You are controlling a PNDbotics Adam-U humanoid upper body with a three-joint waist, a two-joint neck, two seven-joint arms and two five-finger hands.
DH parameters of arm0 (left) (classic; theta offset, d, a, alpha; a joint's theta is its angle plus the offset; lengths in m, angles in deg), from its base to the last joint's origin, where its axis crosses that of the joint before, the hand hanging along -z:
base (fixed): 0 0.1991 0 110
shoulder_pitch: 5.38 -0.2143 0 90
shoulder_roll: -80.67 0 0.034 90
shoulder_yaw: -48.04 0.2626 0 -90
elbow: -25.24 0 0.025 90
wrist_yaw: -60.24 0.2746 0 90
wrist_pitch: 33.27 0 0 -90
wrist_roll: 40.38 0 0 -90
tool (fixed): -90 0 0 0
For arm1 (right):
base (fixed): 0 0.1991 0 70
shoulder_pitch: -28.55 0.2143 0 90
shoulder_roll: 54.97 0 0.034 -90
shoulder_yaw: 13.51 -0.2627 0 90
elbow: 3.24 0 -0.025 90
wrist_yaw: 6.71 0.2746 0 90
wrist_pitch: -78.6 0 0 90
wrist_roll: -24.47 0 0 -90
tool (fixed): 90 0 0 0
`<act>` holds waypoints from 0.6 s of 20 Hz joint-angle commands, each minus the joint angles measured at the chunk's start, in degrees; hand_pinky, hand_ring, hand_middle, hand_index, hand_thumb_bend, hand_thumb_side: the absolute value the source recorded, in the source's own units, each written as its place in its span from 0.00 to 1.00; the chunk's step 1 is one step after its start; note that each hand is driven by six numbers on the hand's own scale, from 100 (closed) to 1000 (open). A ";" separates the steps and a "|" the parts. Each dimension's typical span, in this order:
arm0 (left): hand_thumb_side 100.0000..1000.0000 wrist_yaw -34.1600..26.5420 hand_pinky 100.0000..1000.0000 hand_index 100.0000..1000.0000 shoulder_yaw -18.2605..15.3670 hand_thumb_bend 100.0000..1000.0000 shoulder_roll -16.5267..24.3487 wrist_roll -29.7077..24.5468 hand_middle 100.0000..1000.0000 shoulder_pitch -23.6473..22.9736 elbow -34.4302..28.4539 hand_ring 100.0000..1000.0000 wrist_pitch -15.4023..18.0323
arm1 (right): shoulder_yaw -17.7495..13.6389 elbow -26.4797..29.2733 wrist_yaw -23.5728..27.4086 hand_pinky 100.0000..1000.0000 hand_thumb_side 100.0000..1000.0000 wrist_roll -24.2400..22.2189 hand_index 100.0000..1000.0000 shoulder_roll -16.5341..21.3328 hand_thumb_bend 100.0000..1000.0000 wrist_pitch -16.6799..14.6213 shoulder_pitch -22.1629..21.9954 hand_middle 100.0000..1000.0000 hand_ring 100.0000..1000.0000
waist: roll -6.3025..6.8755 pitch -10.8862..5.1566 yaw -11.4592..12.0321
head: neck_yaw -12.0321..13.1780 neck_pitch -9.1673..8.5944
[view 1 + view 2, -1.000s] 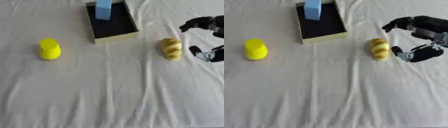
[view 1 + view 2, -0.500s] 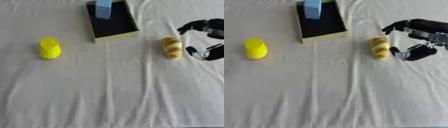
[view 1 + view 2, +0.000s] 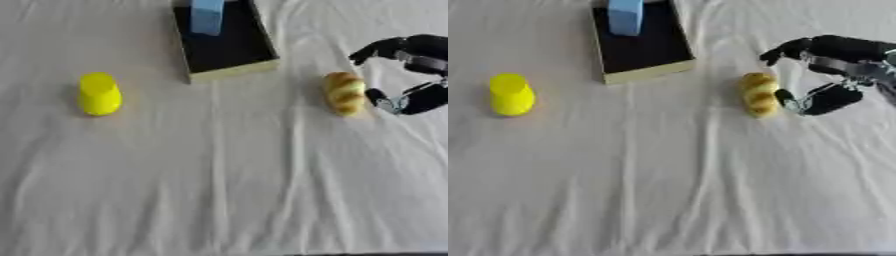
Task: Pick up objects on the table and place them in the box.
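A: Entry, object first. A yellow-brown lumpy object, bread-like in shape (image 3: 758, 94), is seen lying on the white cloth (image 3: 675, 190), right of centre and lengthwise toward the far edge. It is untouched by anything.

B: And the hand?

A: The right hand (image 3: 826, 70) is seen just beside the bread-like object, on its right. The fingers (image 3: 785, 50) are spread above and the thumb (image 3: 820, 100) below, so that an open span faces the object; nothing is pinched. No contact can be made out (though in view the thumb tip meets the object's right edge). The left hand is not in view.

B: Remaining items?

A: A yellow cup-shaped object (image 3: 511, 94) stands well apart at the left. The box (image 3: 647, 70), dark inside with pale walls, lies at the far centre, and a blue block (image 3: 625, 15) is seen at its far end.

B: Step in hand?

A: It is judged to be the approach for grasping the bread-like object; the task is partly done, with one item boxed and two left on the cloth.

B: Next move?

A: The open span should be carried leftward over the object, closed across its narrow width, lifted, and then taken to the box's free near half.
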 commanded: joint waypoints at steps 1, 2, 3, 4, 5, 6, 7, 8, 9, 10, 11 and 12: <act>0.31 -0.16 0.75 0.89 0.02 0.00 0.59 -0.19 0.70 0.95 -1.04 0.73 0.20 | -0.08 -1.75 -2.20 1.00 0.30 0.10 0.96 0.85 0.00 -0.92 1.03 0.82 0.98 | 0.07 -0.93 0.06 | -0.10 -0.02; 0.31 -0.19 0.75 0.89 0.02 0.00 0.57 -0.21 0.70 0.99 -1.04 0.73 0.22 | 0.03 -2.37 -2.72 1.00 0.31 0.14 0.96 0.66 0.00 -1.16 1.10 0.83 0.98 | 0.08 -0.90 0.09 | -0.10 -0.02; 0.31 -0.21 0.75 0.89 0.03 0.00 0.55 -0.22 0.70 1.02 -1.04 0.73 0.25 | 0.08 -2.94 -3.17 1.00 0.31 0.16 0.96 0.49 0.00 -1.39 1.14 0.83 0.98 | 0.09 -0.87 0.11 | -0.08 -0.01; 0.31 -0.24 0.75 0.89 0.02 0.00 0.54 -0.23 0.70 1.04 -1.04 0.73 0.26 | 0.09 -3.46 -3.45 1.00 0.31 0.12 0.96 0.31 0.00 -1.58 1.14 0.83 0.98 | 0.10 -0.83 0.12 | -0.06 0.03; 0.31 -0.27 0.75 0.89 0.02 0.00 0.54 -0.23 0.70 1.05 -1.04 0.73 0.25 | 0.07 -3.86 -3.61 1.00 0.30 0.06 0.96 0.16 0.00 -1.75 1.15 0.83 0.98 | 0.11 -0.80 0.13 | -0.03 0.07; 0.31 -0.30 0.75 0.89 0.03 0.00 0.55 -0.24 0.70 1.03 -1.04 0.73 0.24 | 0.06 -4.13 -3.69 1.00 0.30 -0.02 0.96 0.03 0.00 -1.91 1.18 0.83 0.98 | 0.12 -0.76 0.13 | -0.02 0.08; 0.31 -0.33 0.75 0.89 0.07 0.00 0.57 -0.28 0.70 1.02 -1.04 0.73 0.22 | 0.06 -4.33 -3.71 1.00 0.30 -0.12 0.96 -0.13 0.00 -2.06 1.28 0.82 0.98 | 0.14 -0.72 0.12 | -0.01 0.09; 0.32 -0.38 0.75 0.89 0.11 0.00 0.57 -0.33 0.70 1.02 -1.04 0.73 0.22 | 0.09 -4.53 -3.69 1.00 0.29 -0.23 0.96 -0.32 0.00 -2.14 1.45 0.82 0.98 | 0.17 -0.69 0.12 | -0.02 0.10; 0.32 -0.43 0.75 0.89 0.14 0.00 0.56 -0.37 0.70 1.05 -1.04 0.73 0.23 | 0.15 -4.75 -3.68 1.00 0.29 -0.30 0.96 -0.53 0.00 -2.18 1.67 0.82 0.98 | 0.20 -0.67 0.15 | -0.06 0.08; 0.32 -0.47 0.75 0.89 0.16 0.00 0.54 -0.40 0.70 1.07 -1.04 0.73 0.24 | 0.22 -5.01 -3.70 1.00 0.28 -0.34 0.96 -0.77 0.00 -2.19 1.91 0.82 0.97 | 0.23 -0.64 0.17 | -0.09 0.08; 0.32 -0.52 0.75 0.89 0.20 0.00 0.51 -0.45 0.70 1.10 -1.04 0.73 0.24 | 0.35 -5.36 -3.77 1.00 0.28 -0.39 0.96 -1.05 0.00 -2.16 2.18 0.81 0.97 | 0.26 -0.62 0.20 | -0.14 0.06; 0.32 -0.58 0.75 0.89 0.25 0.00 0.49 -0.50 0.70 1.12 -1.04 0.73 0.24 | 0.48 -5.71 -3.86 1.00 0.27 -0.45 0.95 -1.32 0.00 -2.13 2.41 0.81 0.97 | 0.28 -0.58 0.23 | -0.18 0.04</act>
